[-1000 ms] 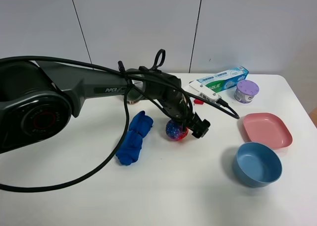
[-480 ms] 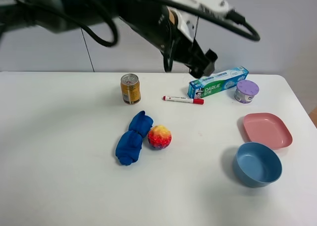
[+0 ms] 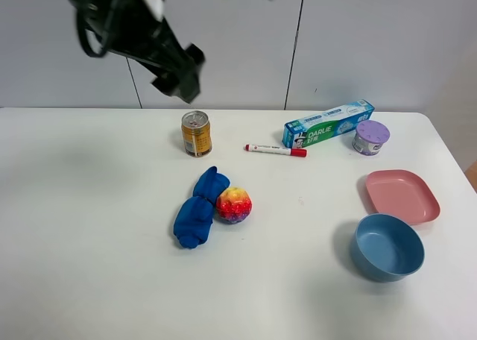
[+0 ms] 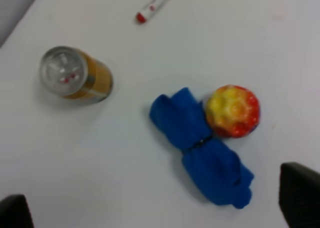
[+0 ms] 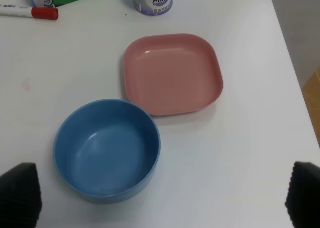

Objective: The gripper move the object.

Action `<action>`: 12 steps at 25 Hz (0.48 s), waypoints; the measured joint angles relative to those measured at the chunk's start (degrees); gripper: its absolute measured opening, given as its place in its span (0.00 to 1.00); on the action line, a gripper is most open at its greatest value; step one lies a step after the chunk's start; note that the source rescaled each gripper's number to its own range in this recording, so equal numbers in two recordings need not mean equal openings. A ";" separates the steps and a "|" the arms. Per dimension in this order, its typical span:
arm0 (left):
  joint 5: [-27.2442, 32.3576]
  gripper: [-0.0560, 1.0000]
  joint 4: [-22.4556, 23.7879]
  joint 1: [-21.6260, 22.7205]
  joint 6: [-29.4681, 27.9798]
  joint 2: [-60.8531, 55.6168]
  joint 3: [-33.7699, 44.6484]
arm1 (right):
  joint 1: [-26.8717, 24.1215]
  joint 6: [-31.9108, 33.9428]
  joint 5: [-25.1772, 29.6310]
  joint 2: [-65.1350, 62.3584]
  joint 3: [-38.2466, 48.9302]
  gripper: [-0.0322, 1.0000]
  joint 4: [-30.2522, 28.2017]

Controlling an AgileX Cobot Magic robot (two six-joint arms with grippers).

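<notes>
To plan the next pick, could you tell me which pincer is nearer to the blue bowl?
Right. The right pincer points towards the blue bowl; the left pincer is raised far off, up by the can.

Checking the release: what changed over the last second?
The left pincer released the multicoloured bumpy ball and rose away to the upper left, open. The ball ended slightly further left, touching the crumpled blue cloth. Everything else stayed put.
</notes>
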 joint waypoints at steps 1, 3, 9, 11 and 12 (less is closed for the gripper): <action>0.24 1.00 0.54 1.50 0.05 -2.00 0.77 | 0.00 0.00 0.00 0.00 0.00 1.00 0.00; 0.29 1.00 1.55 6.12 0.05 -6.09 2.26 | 0.00 0.00 0.00 0.00 0.00 1.00 0.00; 0.20 1.00 3.87 28.03 0.09 -18.22 9.63 | 0.00 0.00 0.00 0.00 0.00 1.00 0.00; 0.14 1.00 4.10 32.79 0.09 -22.09 13.32 | 0.00 0.00 0.00 0.00 0.00 1.00 0.00; 0.08 1.00 4.10 34.88 0.09 -24.40 15.64 | 0.00 0.00 0.00 0.00 0.00 1.00 0.00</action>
